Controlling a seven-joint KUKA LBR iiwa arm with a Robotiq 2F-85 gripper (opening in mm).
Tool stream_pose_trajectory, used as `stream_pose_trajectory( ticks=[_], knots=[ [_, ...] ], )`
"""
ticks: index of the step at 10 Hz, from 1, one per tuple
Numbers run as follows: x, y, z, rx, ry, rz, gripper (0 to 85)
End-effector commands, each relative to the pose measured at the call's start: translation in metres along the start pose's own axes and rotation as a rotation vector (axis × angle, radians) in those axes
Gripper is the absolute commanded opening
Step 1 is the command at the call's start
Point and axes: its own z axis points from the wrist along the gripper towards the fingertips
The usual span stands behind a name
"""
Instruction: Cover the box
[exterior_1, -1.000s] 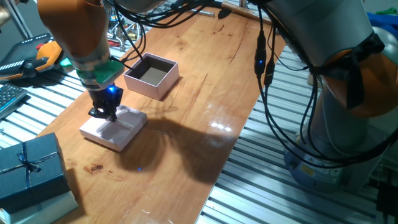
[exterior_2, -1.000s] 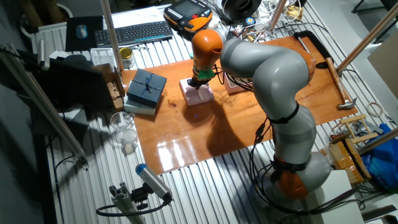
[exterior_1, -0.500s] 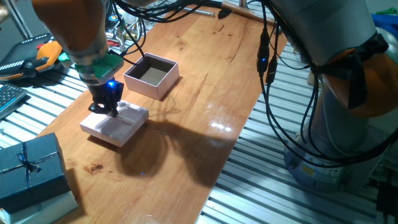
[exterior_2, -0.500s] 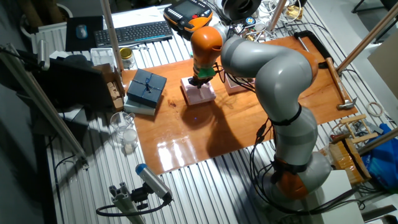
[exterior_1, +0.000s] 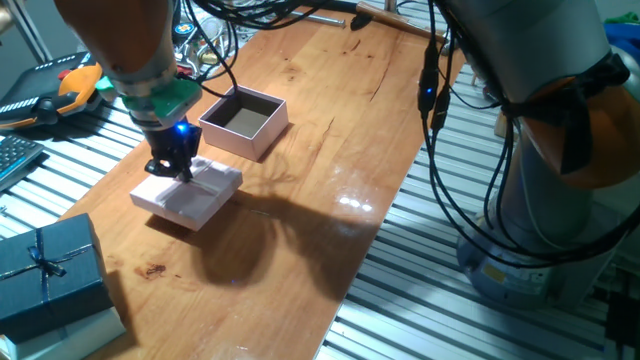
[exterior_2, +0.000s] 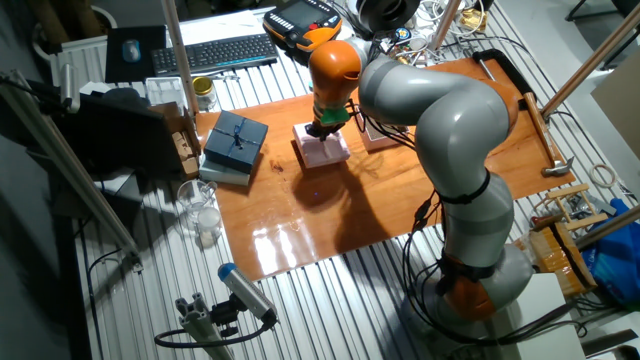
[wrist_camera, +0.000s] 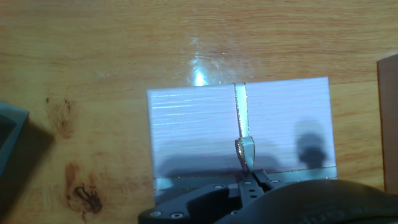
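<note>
My gripper (exterior_1: 181, 172) is clenched on the lid's ribbon loop (wrist_camera: 244, 151). The open pink box (exterior_1: 244, 122) lies just beyond the lid (exterior_1: 188, 192), slightly to the right.

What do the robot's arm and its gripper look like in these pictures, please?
The arm is built of rounded silver-grey segments with orange joint bands. Black cables hang loosely alongside it, carrying a small blue light. Near the wrist sits a green collar, and below it the small black two-finger gripper with a glowing blue light on its body.
</note>
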Motion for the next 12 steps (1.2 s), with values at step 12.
stream_pose_trajectory(
  ticks=[12],
  knots=[
    [0.0024,-0.012,-0.0104,-0.001,0.012,0.009,0.0]
  ],
)
